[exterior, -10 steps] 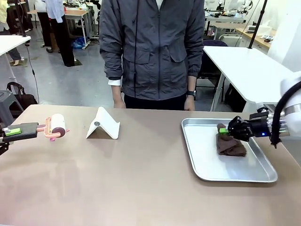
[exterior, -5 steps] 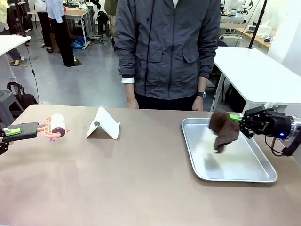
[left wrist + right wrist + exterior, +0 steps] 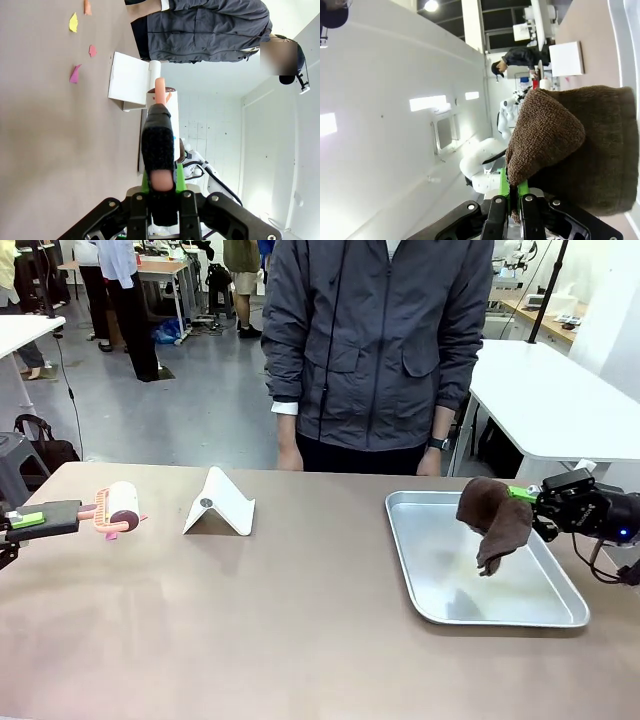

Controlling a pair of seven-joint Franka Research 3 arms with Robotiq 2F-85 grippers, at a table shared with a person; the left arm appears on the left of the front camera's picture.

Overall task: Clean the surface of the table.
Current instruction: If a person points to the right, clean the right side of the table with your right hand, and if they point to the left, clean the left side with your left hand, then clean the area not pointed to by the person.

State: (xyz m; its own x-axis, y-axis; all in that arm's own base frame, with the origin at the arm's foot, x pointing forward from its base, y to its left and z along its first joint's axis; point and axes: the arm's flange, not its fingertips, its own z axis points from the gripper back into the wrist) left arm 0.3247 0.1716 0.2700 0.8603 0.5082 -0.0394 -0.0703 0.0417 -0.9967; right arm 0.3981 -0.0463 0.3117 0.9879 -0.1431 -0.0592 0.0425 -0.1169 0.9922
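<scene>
**Pick-up step.** The right hand [image 3: 522, 496], closed tight on a brown cloth [image 3: 492, 520], holds it hanging clear above the metal tray [image 3: 440, 570] near the desk's right edge. The left hand [image 3: 30, 520], at the left edge, is clamped on the handle of a lint roller [image 3: 120, 508]. The desk [image 3: 300, 620] appears not yet wiped. The next move likely calls for carrying the cloth over the tray's left rim, lowering it flat and sweeping.

- Grey concrete floor [image 3: 180, 410] runs across the far side of the room.
- A white-topped table [image 3: 545, 390] stands at the right, and another [image 3: 25, 330] at the left edge.
- A grey stool [image 3: 10, 460] and a dark bag [image 3: 45, 450] sit low on the left.
- Plain white wall [image 3: 380, 150] — a round lamp [image 3: 431, 6] glows bright, seen from the right wrist.
</scene>
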